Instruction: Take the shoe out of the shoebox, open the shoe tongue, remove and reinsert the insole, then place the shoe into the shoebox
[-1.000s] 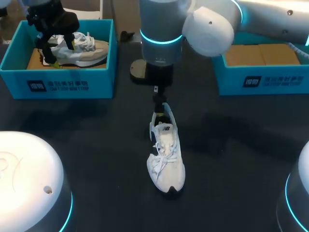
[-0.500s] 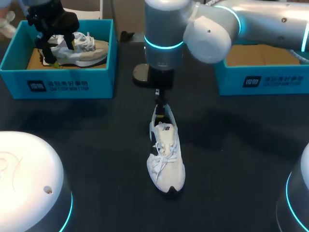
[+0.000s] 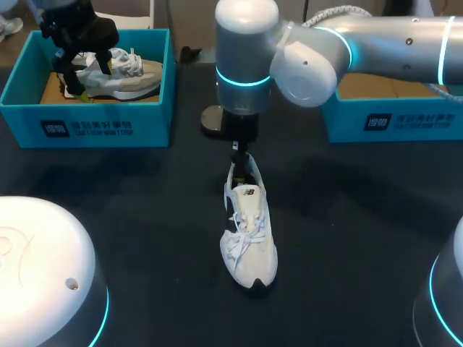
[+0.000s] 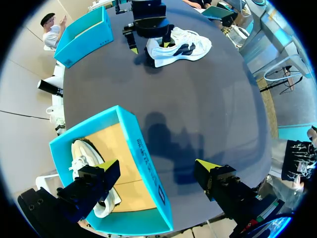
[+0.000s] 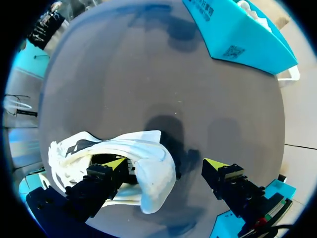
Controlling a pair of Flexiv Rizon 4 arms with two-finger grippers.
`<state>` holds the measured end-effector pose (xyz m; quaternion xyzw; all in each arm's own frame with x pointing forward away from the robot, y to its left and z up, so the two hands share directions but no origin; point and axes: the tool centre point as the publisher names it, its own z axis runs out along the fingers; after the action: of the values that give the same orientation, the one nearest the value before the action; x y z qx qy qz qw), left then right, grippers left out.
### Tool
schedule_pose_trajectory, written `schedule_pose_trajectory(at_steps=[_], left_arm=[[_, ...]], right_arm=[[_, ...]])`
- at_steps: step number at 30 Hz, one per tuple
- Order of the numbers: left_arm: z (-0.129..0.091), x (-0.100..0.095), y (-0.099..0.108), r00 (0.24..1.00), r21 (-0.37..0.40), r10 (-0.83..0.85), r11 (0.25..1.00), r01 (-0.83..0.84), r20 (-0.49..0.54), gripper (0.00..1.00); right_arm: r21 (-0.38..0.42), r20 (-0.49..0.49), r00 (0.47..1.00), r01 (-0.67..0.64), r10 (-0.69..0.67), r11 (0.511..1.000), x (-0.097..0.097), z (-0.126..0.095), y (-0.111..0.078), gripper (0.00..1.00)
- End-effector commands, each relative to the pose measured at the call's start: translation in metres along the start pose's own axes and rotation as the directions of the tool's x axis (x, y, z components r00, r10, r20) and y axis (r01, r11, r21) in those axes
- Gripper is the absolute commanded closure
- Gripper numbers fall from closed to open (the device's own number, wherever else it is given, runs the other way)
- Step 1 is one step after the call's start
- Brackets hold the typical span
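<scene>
white sneaker [image 3: 248, 235] lies on the black table [image 3: 347, 238], toe toward the robot. right gripper [image 5: 166, 163] is spread wide, one finger dipped into the heel opening and the other well clear, so it's gripping nothing. left gripper [image 4: 157, 166] hangs open and empty over the left shoebox [image 3: 87, 116]. the shoe looks light with a squishy mesh upper. i'd pinch the stiffer heel collar.

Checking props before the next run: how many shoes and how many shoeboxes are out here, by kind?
Shoes: 2 (white shoe on the table; boxed shoe)
Teal shoeboxes: 2 (left shoebox, holding the boxed shoe; right shoebox)
Total: 4
</scene>
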<state>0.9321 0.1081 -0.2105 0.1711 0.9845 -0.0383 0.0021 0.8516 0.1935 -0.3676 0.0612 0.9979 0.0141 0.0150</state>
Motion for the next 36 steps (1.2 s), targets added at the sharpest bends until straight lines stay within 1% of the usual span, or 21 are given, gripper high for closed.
schedule_pose_trajectory(at_steps=[1,10,11,12,15,23,28,32,36], left_arm=[[0.0,0.0,0.0,1.0,-0.001,0.001,1.0,-0.001,0.0,0.0],[0.0,0.0,0.0,1.0,-0.001,0.001,1.0,-0.001,0.0,0.0],[0.0,0.0,0.0,1.0,-0.001,0.001,1.0,-0.001,0.0,0.0],[0.0,0.0,0.0,1.0,-0.001,0.001,1.0,-0.001,0.0,0.0],[0.0,0.0,0.0,1.0,-0.001,0.001,1.0,-0.001,0.0,0.0],[0.0,0.0,0.0,1.0,-0.001,0.001,1.0,-0.001,0.0,0.0],[0.0,0.0,0.0,1.0,-0.001,0.001,1.0,-0.001,0.0,0.0],[0.0,0.0,0.0,1.0,-0.001,0.001,1.0,-0.001,0.0,0.0],[0.0,0.0,0.0,1.0,-0.001,0.001,1.0,-0.001,0.0,0.0]], right_arm=[[-0.004,-0.011,1.0,0.0,0.0,1.0,-0.002,0.008,-0.001,0.0],[0.004,-0.022,1.0,0.021,-0.021,1.0,-0.005,0.016,-0.008,0.0],[0.005,-0.022,0.999,0.028,-0.028,1.0,-0.006,0.016,-0.009,0.18],[0.005,-0.021,0.999,0.029,-0.029,1.0,-0.006,0.017,-0.009,0.46],[0.007,-0.021,0.999,0.035,-0.035,0.999,-0.006,0.017,-0.01,1.0],[-0.004,-0.01,1.0,0.023,-0.023,1.0,-0.001,0.016,-0.008,1.0],[-0.013,0.002,1.0,-0.012,0.013,1.0,0.003,0.009,-0.011,1.0],[0.0,0.013,0.999,-0.042,0.042,0.999,0.004,-0.003,-0.016,1.0],[0.009,0.034,0.996,-0.079,0.078,0.997,0.001,-0.026,-0.028,1.0]])
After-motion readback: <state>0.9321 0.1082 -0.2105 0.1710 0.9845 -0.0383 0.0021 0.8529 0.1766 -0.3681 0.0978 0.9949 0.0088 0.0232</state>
